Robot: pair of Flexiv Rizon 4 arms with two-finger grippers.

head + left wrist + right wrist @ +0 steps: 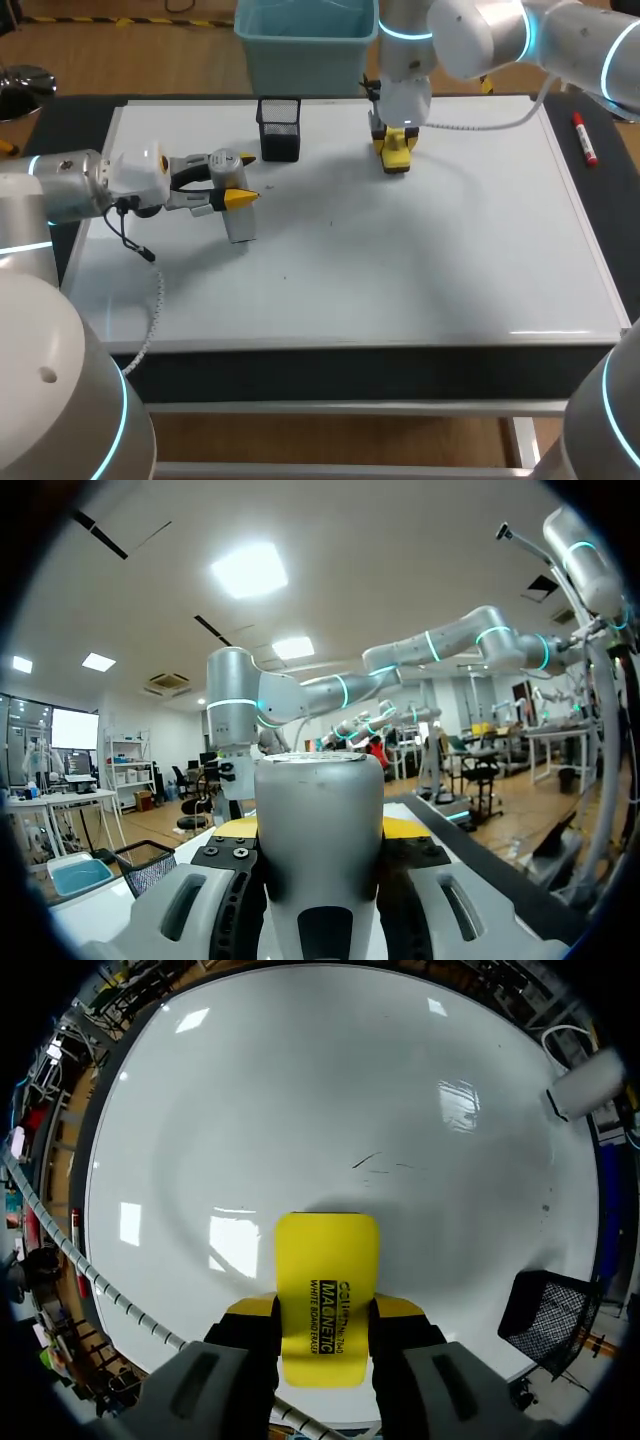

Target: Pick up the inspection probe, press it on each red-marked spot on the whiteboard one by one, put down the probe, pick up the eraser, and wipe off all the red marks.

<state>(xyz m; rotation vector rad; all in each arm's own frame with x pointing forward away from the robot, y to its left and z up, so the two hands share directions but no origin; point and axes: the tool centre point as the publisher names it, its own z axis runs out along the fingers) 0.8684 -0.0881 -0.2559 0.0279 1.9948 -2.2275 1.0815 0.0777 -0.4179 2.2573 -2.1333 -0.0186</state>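
Head view, nine o'clock: the silver probe (240,228) is being pinched between the jaws of the left gripper (243,180) above the whiteboard (400,280). Farther back, at twelve o'clock, the yellow eraser (397,160) is being squeezed by the right gripper (397,140) near the board's far edge.

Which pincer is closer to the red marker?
Right. The right pincer, shut on the eraser, is near the far edge of the whiteboard, with the red marker off to its right. The left pincer, shut on the probe, is across the board.
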